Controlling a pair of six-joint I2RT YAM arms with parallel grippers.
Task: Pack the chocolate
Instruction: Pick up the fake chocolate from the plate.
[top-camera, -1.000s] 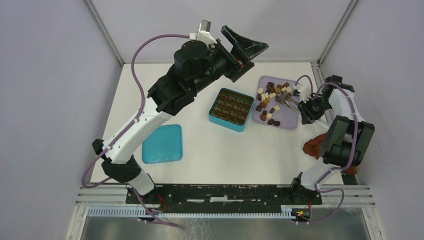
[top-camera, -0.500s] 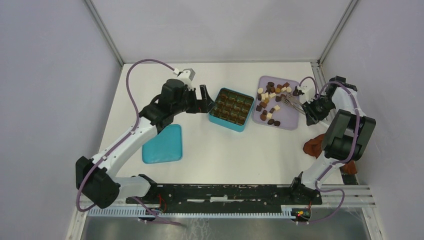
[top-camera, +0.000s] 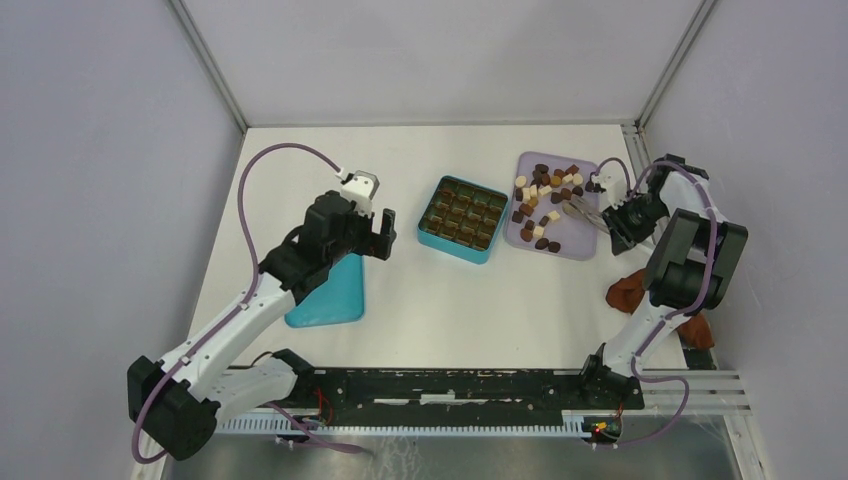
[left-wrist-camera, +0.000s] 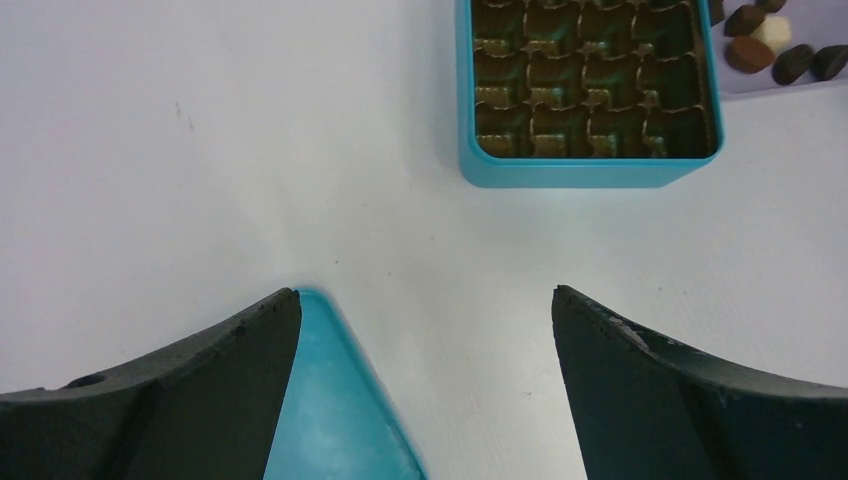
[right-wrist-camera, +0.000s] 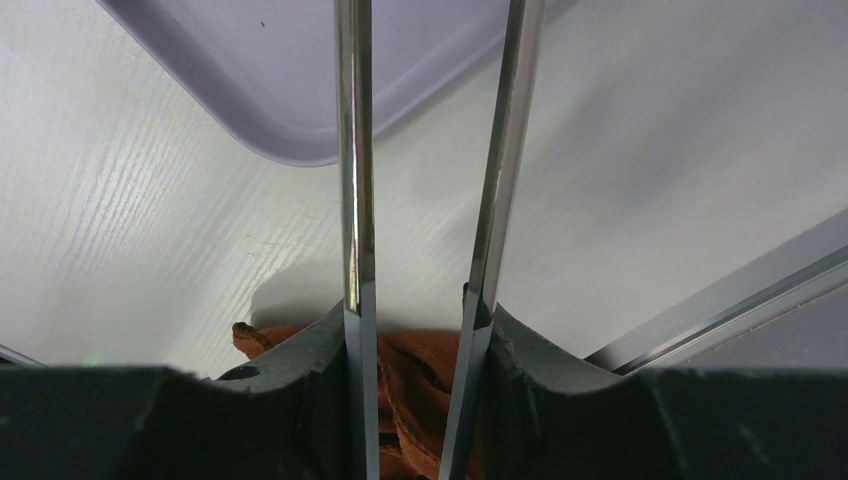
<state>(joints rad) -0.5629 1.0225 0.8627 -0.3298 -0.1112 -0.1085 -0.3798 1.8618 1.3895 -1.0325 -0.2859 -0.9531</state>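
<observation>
Left gripper (left-wrist-camera: 425, 300): jaws wide, empty, over the lid (top-camera: 325, 295) edge. Right gripper (right-wrist-camera: 412, 310): clamped on tongs (right-wrist-camera: 350, 150). Box (left-wrist-camera: 590, 172): cells empty. Chocolate (top-camera: 540, 205): loose on tray (top-camera: 580, 240). Judged light, smooth, easily marred; pinch one piece across its sides, gently. Tong tips cut off at wrist view; any piece between them indiscernible.

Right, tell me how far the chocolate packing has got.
Done: the lid lies off the teal box. In hand: the right gripper clamps metal tongs, tips over the lavender tray; the left gripper hangs open, empty. Left: all the chocolate sits on that tray, and the box cells look empty.
</observation>
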